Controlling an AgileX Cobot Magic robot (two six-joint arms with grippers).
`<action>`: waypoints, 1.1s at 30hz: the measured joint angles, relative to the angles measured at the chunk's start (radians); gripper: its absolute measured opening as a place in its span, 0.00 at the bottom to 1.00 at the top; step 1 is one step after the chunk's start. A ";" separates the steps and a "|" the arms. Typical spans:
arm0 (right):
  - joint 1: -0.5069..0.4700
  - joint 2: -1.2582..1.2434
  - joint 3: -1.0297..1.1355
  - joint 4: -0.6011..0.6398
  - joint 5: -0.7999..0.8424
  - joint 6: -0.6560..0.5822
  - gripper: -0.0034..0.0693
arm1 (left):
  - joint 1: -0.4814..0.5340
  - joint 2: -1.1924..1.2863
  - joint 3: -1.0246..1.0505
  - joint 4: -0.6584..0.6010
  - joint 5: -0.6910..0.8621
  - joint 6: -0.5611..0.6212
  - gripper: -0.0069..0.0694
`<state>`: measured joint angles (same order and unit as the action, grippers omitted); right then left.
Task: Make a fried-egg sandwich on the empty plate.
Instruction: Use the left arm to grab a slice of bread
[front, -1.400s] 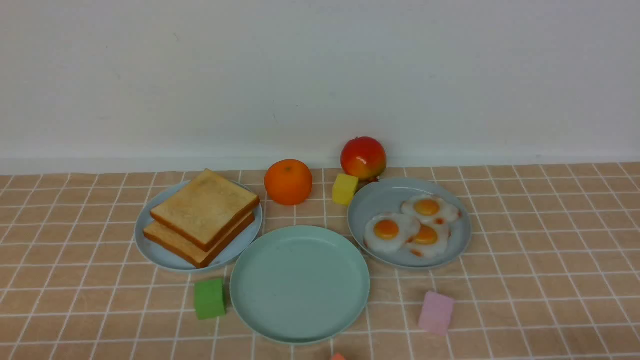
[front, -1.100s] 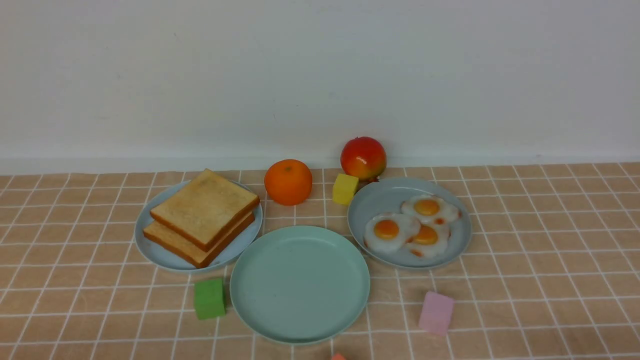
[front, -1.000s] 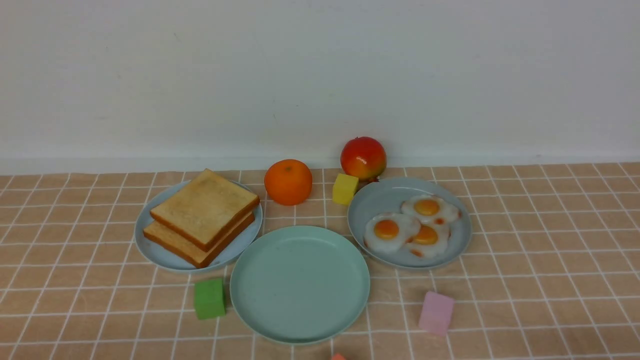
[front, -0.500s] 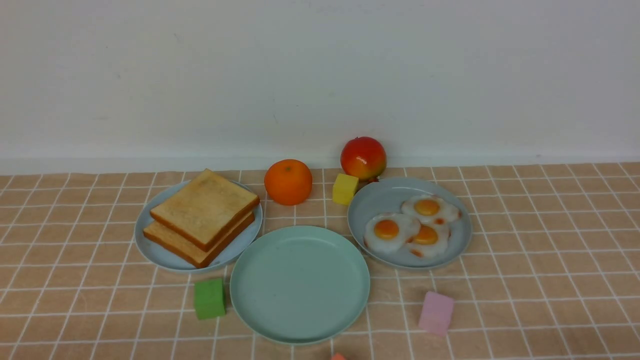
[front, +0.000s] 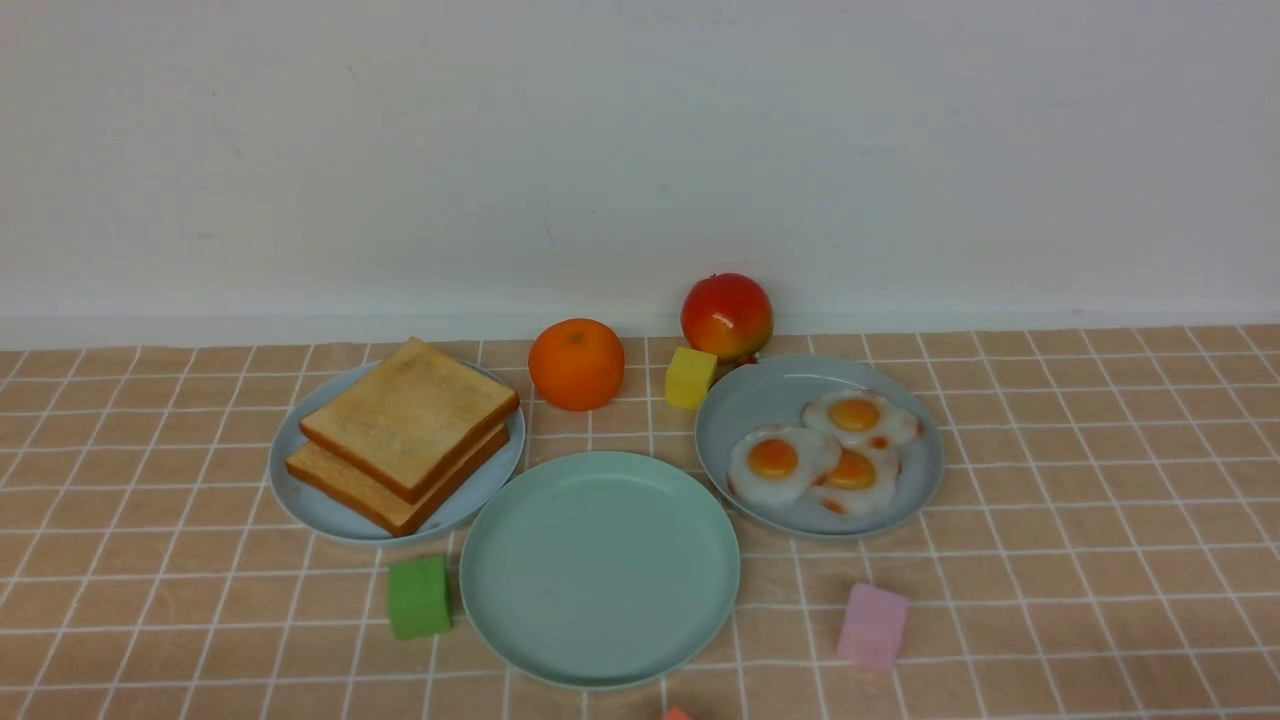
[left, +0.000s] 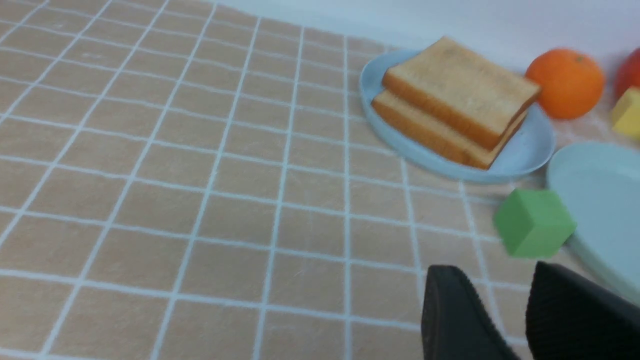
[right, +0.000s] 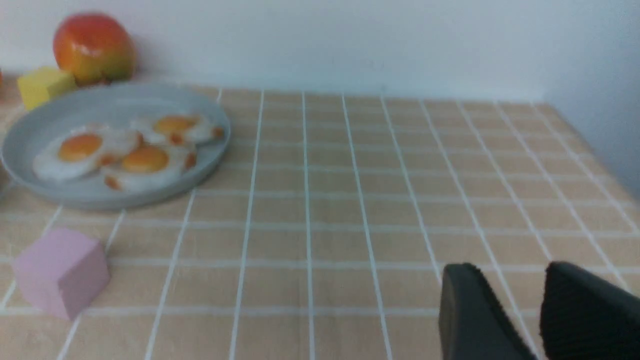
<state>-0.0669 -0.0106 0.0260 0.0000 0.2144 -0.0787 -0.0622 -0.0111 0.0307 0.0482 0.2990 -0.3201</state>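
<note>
The empty plate (front: 600, 570), mint green, sits in the middle of the table with nothing on it. To its left, two toasted bread slices (front: 410, 415) are stacked on a pale blue plate (front: 300, 500). To its right, three fried eggs (front: 780, 462) lie overlapping on a grey-blue plate (front: 730, 420). Neither arm shows in the front view. In the left wrist view, my left gripper (left: 495, 272) hangs open over bare cloth, short of the bread slices (left: 460, 87) and the empty plate (left: 600, 200). My right gripper (right: 507, 270) is open too, well apart from the fried eggs (right: 80, 150).
An orange (front: 576, 364), a red-yellow fruit (front: 727, 316) and a yellow cube (front: 690, 378) stand behind the plates near the wall. A green cube (front: 419, 597) lies against the mint plate's left rim. A pink cube (front: 872, 625) sits at front right, and a small red piece (front: 676, 713) at the front edge.
</note>
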 joint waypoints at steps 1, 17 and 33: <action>0.000 0.000 0.000 0.000 -0.044 0.000 0.38 | 0.000 0.000 0.000 -0.023 -0.020 0.000 0.40; 0.000 0.000 0.000 0.000 -0.445 0.000 0.38 | 0.000 0.000 0.000 -0.152 -0.165 0.029 0.40; 0.000 0.000 0.000 0.000 -0.617 0.079 0.38 | 0.000 0.000 0.000 0.128 -0.445 0.131 0.40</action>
<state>-0.0669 -0.0106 0.0260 0.0000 -0.4022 0.0000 -0.0622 -0.0111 0.0307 0.1761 -0.1462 -0.1887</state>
